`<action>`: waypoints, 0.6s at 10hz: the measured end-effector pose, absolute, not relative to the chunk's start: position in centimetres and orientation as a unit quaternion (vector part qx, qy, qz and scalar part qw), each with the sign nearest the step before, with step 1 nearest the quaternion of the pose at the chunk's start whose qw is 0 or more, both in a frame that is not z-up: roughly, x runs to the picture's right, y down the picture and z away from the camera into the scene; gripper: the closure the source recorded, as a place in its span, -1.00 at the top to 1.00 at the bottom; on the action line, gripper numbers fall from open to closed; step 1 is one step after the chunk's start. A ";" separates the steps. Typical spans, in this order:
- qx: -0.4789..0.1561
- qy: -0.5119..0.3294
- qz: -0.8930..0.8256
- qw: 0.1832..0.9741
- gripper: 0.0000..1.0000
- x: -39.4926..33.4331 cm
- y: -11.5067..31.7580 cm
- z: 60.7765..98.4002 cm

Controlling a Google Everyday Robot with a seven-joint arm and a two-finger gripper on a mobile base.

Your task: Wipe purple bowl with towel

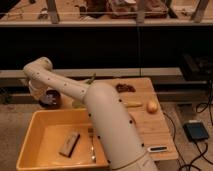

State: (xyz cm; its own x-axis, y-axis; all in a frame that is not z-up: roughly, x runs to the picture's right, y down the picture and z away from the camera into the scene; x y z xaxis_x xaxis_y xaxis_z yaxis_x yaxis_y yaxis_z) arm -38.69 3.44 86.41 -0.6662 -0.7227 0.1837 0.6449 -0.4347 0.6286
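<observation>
A smooth, off-white plastic shell with a soft sheen is seen on the arm point(100, 107). The gripper point(48, 95) is held low at the left, beyond the bin's far rim, and its dark parts appear matt. The yellow bin point(37, 131) is made of smooth, slightly glossy plastic. A matt, light-grained wood surface is shown by the cutting board point(150, 125). The block point(69, 144) in the bin is possibly a sponge, with a rough, dull face. The slim utensil point(92, 145) beside it looks like metal.
</observation>
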 end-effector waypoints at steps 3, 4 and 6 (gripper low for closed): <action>0.033 -0.342 -0.840 0.419 -1.00 -34.4 4.2 86.8; 0.024 -0.338 -0.838 0.428 -1.00 -33.3 4.2 87.2; 0.009 -0.323 -0.833 0.449 -1.00 -31.5 3.0 88.4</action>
